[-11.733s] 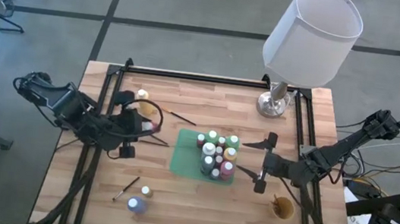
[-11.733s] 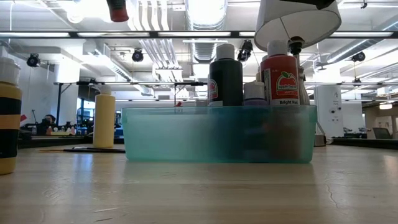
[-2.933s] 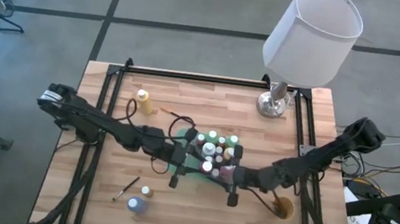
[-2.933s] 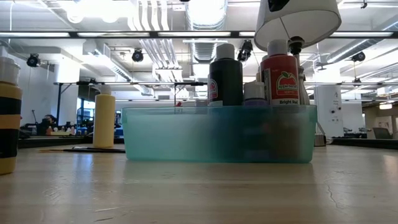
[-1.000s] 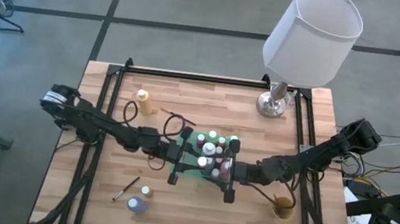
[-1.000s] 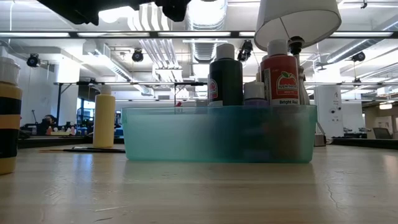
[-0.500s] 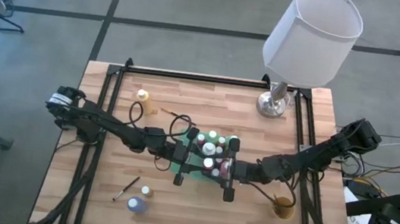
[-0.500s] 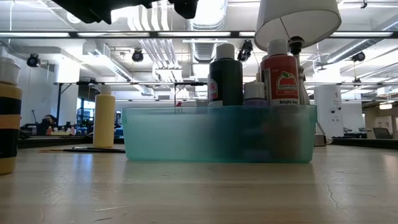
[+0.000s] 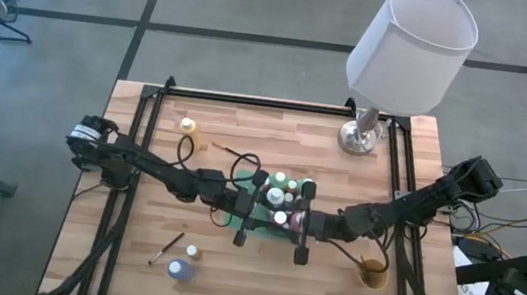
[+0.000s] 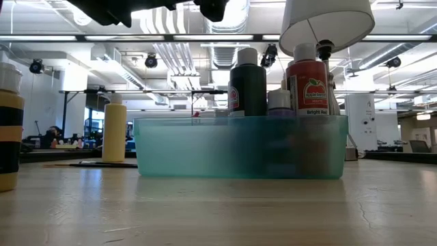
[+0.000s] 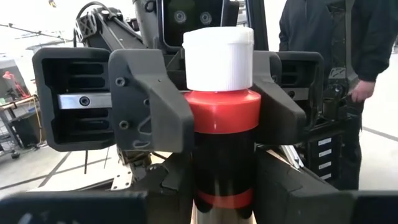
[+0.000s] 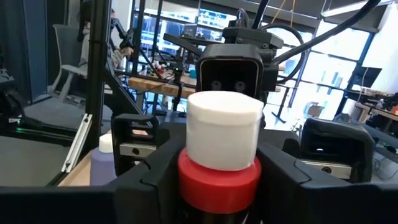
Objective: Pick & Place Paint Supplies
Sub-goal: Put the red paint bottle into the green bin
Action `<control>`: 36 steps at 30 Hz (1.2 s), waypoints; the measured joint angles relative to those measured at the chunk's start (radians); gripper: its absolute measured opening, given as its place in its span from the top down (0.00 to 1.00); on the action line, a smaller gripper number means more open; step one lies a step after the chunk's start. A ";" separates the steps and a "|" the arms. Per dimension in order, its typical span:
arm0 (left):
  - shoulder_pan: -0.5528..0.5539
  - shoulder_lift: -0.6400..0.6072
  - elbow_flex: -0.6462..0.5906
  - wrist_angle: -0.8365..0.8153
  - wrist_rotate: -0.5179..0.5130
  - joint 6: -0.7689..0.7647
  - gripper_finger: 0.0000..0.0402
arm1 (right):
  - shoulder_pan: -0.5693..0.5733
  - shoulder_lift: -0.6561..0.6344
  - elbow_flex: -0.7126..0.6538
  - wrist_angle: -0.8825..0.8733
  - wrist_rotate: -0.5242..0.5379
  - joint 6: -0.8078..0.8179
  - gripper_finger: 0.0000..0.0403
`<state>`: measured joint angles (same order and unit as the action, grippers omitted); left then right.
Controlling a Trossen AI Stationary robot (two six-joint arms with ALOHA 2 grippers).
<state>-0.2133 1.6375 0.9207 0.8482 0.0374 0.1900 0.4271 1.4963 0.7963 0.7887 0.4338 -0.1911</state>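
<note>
My left gripper (image 11: 217, 205) and right gripper (image 12: 217, 186) are both clasping one red bottle (image 11: 222, 149); overhead, its white cap shows between them.

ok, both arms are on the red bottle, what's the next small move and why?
Probably open the left gripper and ease it back: the right gripper has its fingers against both sides of the red bottle, so the handover looks ready.

Teal bin (image 10: 239, 147) perhaps hides blurred bottle bases.
</note>
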 joint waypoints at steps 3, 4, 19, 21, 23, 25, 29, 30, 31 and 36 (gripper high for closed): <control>0.001 0.000 0.000 0.000 0.002 0.002 0.70 | 0.000 0.000 0.000 0.000 0.002 0.001 0.66; 0.001 0.000 0.000 0.000 0.001 0.002 0.70 | 0.000 0.000 0.000 -0.001 0.002 0.001 0.67; 0.001 -0.015 -0.001 -0.048 -0.002 -0.044 0.69 | 0.000 -0.001 0.000 -0.028 0.008 0.009 0.67; 0.001 -0.036 -0.001 -0.105 -0.003 -0.048 0.67 | 0.000 -0.002 0.000 -0.041 0.010 0.008 0.68; 0.002 -0.065 0.001 -0.176 -0.009 -0.054 0.65 | -0.001 -0.007 0.000 -0.057 0.012 0.007 0.68; 0.001 -0.104 0.011 -0.265 -0.011 -0.054 0.60 | 0.000 -0.013 -0.001 -0.064 0.015 0.010 0.68; 0.000 -0.188 0.032 -0.456 -0.013 -0.061 0.51 | 0.000 -0.035 -0.001 -0.105 0.018 0.032 0.66; 0.000 -0.206 0.038 -0.510 -0.016 -0.060 0.48 | 0.000 -0.037 -0.001 -0.113 0.021 0.034 0.66; 0.000 -0.227 0.045 -0.574 -0.019 -0.055 0.46 | 0.000 -0.042 -0.001 -0.124 0.022 0.038 0.66; 0.000 -0.298 0.112 -0.825 -0.074 -0.008 0.39 | 0.000 -0.063 -0.001 -0.221 0.013 0.148 0.67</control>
<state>-0.2136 1.3393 1.0325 0.0235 -0.0366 0.1818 0.4271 1.4332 0.7956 0.5676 0.4469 -0.0434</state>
